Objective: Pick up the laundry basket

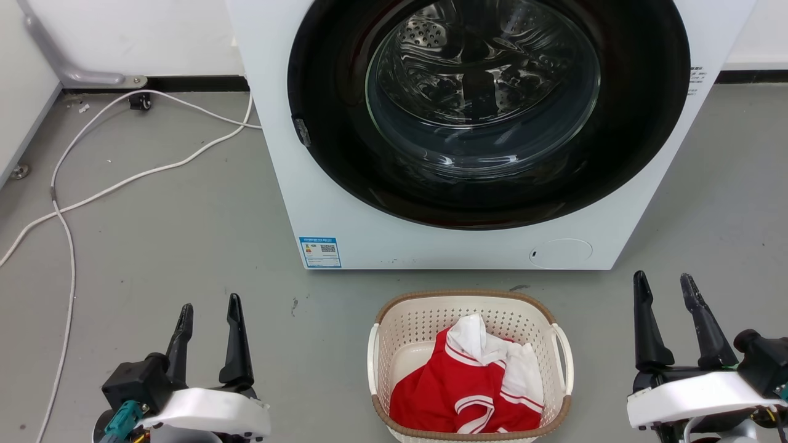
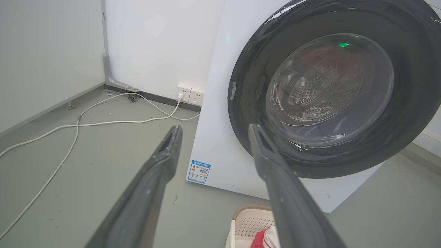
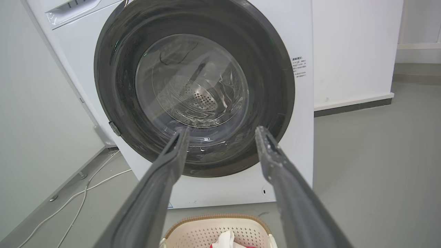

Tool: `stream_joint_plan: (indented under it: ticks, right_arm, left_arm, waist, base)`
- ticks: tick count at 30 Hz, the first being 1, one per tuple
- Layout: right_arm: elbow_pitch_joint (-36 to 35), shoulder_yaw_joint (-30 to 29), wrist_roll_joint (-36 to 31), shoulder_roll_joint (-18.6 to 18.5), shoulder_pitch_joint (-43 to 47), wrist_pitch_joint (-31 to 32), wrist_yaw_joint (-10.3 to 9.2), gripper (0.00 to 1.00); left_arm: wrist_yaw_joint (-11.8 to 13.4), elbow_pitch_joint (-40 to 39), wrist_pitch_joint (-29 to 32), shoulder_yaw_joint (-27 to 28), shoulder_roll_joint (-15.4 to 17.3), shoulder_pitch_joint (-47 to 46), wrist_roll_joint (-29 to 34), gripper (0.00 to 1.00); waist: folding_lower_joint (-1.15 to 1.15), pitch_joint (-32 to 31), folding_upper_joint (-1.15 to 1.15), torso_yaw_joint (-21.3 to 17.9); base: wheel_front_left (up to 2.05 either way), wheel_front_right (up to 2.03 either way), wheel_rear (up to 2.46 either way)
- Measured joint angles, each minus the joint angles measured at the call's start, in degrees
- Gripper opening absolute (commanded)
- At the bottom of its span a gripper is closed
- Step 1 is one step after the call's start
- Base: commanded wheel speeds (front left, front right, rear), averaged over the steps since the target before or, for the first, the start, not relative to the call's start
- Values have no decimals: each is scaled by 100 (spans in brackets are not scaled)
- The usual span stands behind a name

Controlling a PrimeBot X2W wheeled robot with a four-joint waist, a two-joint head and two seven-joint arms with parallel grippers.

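Basket [image 1: 455, 296] sits on the floor near me, just before the washer [image 1: 289, 184], between my two hands. Left hand [image 1: 210, 301] and right hand [image 1: 663, 275] both have fingers apart, holding nothing. I'd bring each inward and down onto its side's loop, left handle [image 1: 372, 360] and right handle [image 1: 567, 357], clamp evenly, then lift level. Count: one basket, two handles, two hands, one washer, one clothes bundle [image 1: 468, 394].
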Motion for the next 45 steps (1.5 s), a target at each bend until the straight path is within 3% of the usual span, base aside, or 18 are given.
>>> stream_joint_plan:
  ticks: [32,45]
  right_arm:
    - [-22,9,-1033,-4,153,-391,1,100]
    - [23,33,-1132,-5,198,-442,1,100]
  left_arm:
    - [-46,-64,-380,71,-53,177,1450,100]
    - [-42,-57,-428,64,-54,225,1589,100]
  waist:
    - [0,-46,0,12]
    - [0,-57,0,11]
  base:
    - [0,0,0]
    - [0,0,0]
